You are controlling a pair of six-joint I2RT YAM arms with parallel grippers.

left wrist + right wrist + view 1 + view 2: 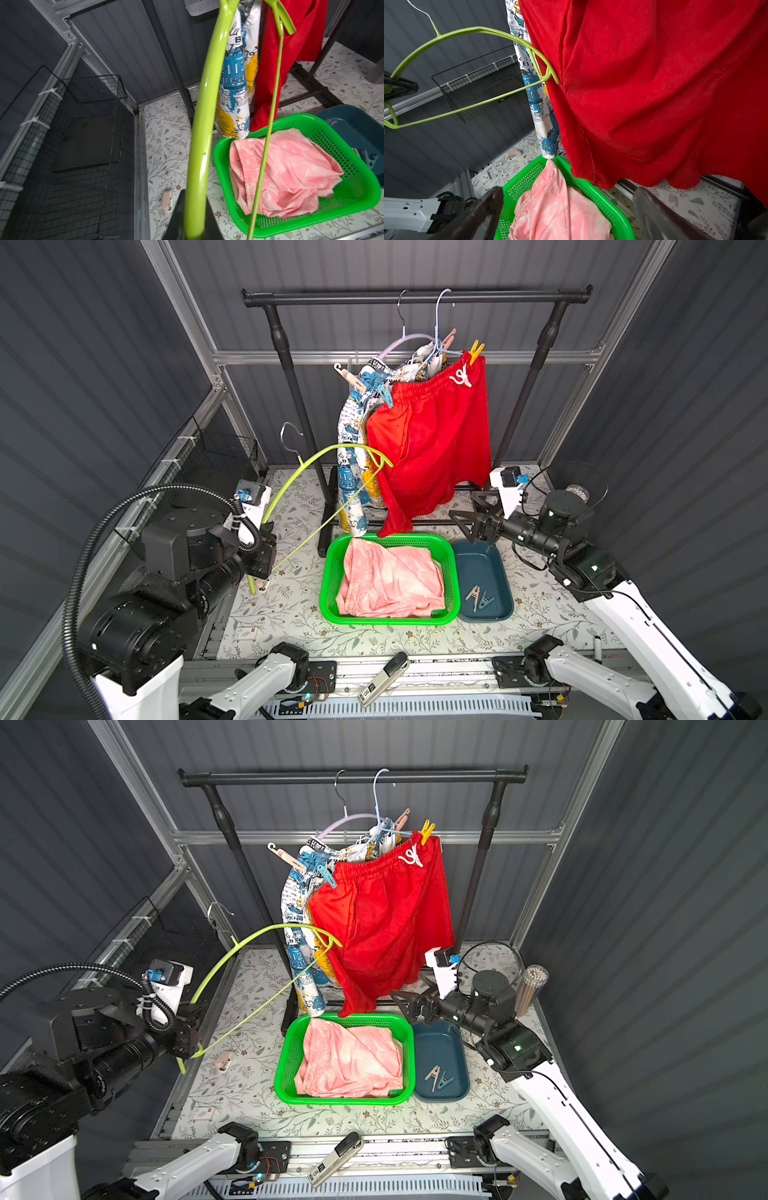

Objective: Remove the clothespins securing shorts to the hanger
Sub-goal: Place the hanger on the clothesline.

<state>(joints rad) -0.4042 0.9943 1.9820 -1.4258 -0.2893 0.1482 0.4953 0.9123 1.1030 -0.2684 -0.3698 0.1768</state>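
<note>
Grey ribbed walls close in a floral-papered bench (291, 614) with a black rail (415, 297) across the back. From hangers on that rail hang the red shorts (436, 439) and, just beside them, the printed shorts (351, 448). A yellow clothespin (475, 351) grips one end of the red waistband, a light blue clothespin (384, 396) sits at the other, and a beige-pink clothespin (449, 339) stands above the printed pair. The pink shorts (390, 580) lie crumpled in the green basket (328, 572); two loose clothespins (472, 595) rest in the dark blue tray (482, 560) just beside it. The left fingers (178, 216) are clamped on a bare lime hanger (207, 93) (off the rail, tilted). The right fingers (459, 516) stand spread wide, holding nothing, near the red hem
</note>
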